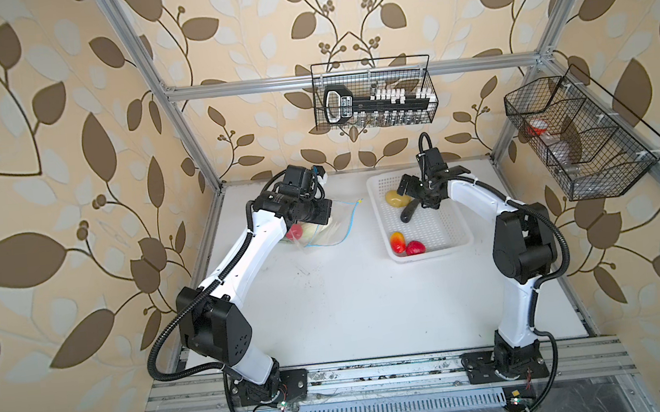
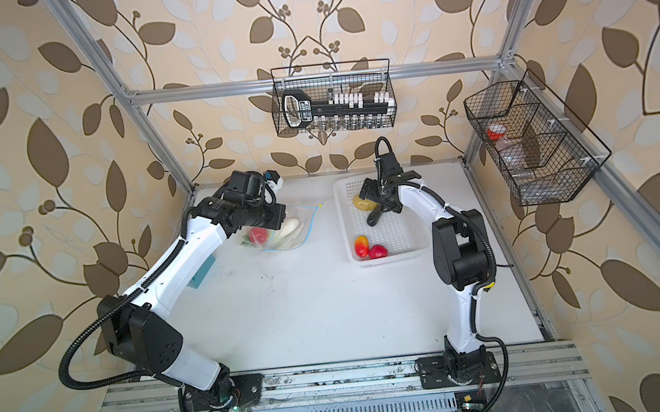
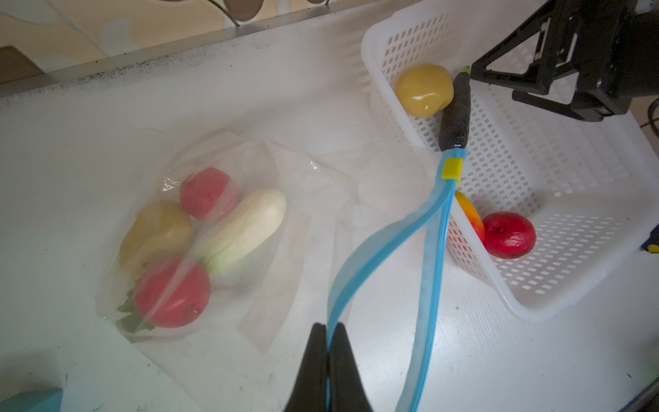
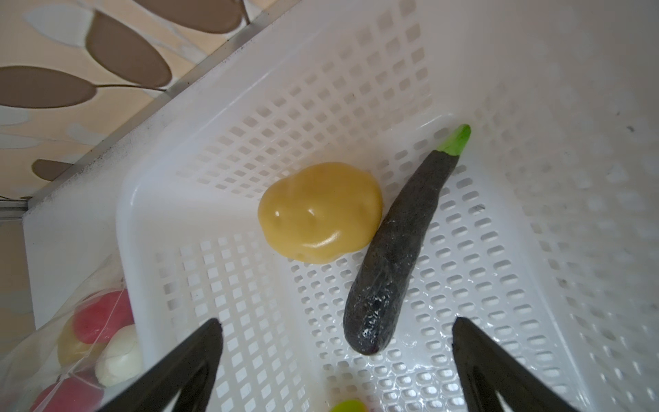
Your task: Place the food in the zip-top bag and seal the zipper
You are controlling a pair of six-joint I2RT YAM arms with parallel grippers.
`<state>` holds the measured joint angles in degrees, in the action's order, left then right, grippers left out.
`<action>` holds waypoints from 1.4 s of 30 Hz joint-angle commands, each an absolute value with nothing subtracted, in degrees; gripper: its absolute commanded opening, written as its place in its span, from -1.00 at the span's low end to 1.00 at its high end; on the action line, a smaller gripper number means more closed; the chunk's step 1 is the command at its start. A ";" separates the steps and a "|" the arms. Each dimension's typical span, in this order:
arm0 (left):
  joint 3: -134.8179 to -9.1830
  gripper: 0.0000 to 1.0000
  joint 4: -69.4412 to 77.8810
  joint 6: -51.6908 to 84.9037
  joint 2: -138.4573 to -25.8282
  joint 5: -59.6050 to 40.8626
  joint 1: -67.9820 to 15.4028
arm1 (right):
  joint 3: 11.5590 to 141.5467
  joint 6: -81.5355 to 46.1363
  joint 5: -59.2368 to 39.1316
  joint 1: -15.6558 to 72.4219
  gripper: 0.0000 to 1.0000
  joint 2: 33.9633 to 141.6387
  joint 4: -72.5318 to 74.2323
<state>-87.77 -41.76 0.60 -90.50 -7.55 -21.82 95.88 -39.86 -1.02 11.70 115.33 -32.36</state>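
Bag [image 3: 285,171]: clear, crinkled, lying flat on the tabletop [image 1: 351,305] toward its far edge, left of the white basket [image 1: 434,221].
- Inside, seen through the plastic: two red tomatoes, a tan potato, a white radish and a bit of green leaf, bunched at the closed end.

Zipper [image 3: 433,249]: light blue.
- Its long axis runs from the left claw [image 3: 327,331] toward the basket wall, with the yellow end [image 3: 452,169] nearest the basket.
- The two strips are split. One is straight and the other bows away, so the mouth is open.
- Left claw is pinched together on the bowed strip.

Basket, toward the far right corner of the tabletop:
- A potato [image 4: 319,212] touches a dark eggplant [image 4: 396,249] at the far end.
- The eggplant's green stem points away from the right claw [image 4: 337,321], and its blunt end lies between the fingers.
- A mango [image 1: 397,241] and a red tomato [image 1: 415,247] sit side by side at the near edge.

Right claw: fingers wide apart above the basket floor, holding nothing.
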 commanded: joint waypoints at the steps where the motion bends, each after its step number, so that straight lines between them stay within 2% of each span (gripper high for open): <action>1: -87.29 -1.00 -40.78 1.58 -87.86 -9.34 -22.15 | 99.15 -42.18 0.84 10.86 1.00 117.85 -35.33; 16: -86.57 -1.00 -40.43 1.35 -87.26 -8.90 -22.06 | 97.74 -47.57 4.91 9.95 0.98 119.53 -33.43; 24: -86.34 -1.00 -40.34 1.33 -86.75 -8.88 -22.06 | 96.23 -50.36 6.18 9.54 0.86 119.90 -31.41; 26: -86.42 -1.00 -40.39 1.32 -86.76 -9.06 -22.06 | 96.39 -51.11 5.87 9.19 0.87 120.61 -30.94; 28: -86.56 -1.00 -40.43 1.32 -86.88 -9.14 -22.06 | 96.70 -51.76 5.48 9.15 1.00 121.41 -30.83; 36: -86.78 -1.00 -40.61 1.32 -87.19 -9.18 -22.06 | 97.12 -54.37 5.03 8.66 0.99 123.64 -30.27; 38: -86.82 -1.00 -40.61 1.41 -87.27 -9.32 -22.06 | 97.01 -55.17 4.33 8.49 0.82 124.22 -29.62; 40: -86.77 -1.00 -40.61 1.41 -87.28 -9.36 -22.06 | 96.95 -56.04 3.27 8.28 0.54 124.83 -28.99; 42: -86.69 -1.00 -40.61 1.41 -87.36 -9.28 -22.06 | 96.88 -56.95 1.54 7.93 0.39 125.62 -27.76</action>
<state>-86.85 -41.71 0.67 -89.60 -8.54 -21.82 96.79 -54.50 3.40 8.56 123.59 -29.36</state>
